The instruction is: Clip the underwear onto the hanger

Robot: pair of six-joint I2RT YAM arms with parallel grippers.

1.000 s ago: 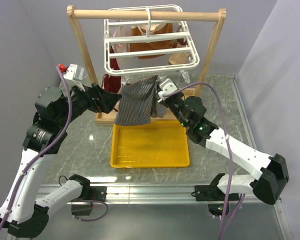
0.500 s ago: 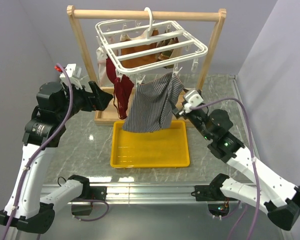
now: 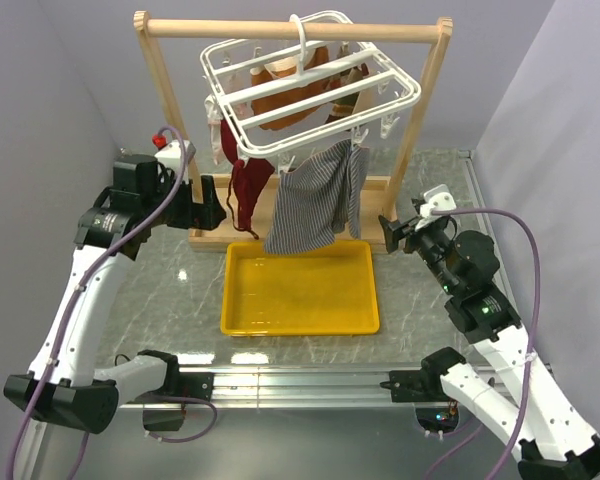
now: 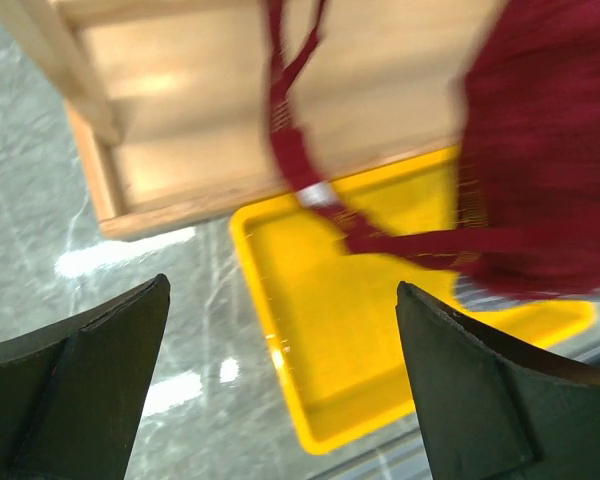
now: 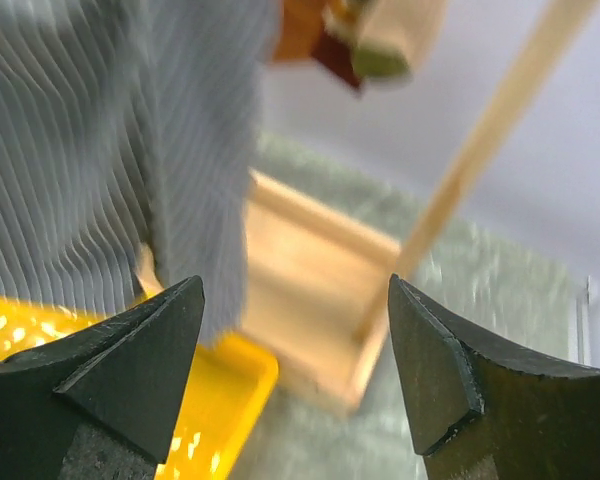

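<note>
The grey striped underwear (image 3: 315, 200) hangs from clips at the front rim of the white grid hanger (image 3: 310, 85), above the far edge of the yellow tray (image 3: 300, 318). It also shows at the upper left of the right wrist view (image 5: 90, 150). The hanger hangs tilted from the wooden bar by its hook. My left gripper (image 3: 218, 208) is open and empty, left of the dark red underwear (image 3: 245, 195). My right gripper (image 3: 390, 235) is open and empty, right of the striped underwear and apart from it.
The wooden frame stand (image 3: 170, 100) with its base (image 3: 210, 237) stands behind the tray. Orange-brown garments (image 3: 295, 90) hang from the hanger's far side. The dark red underwear (image 4: 540, 150) hangs close in front of the left wrist camera. Grey walls close in on both sides.
Both arms have pulled back and outward from the hanger with open grippers. The striped underwear has stayed hanging from the clips. The hanger has swung and tilted.
</note>
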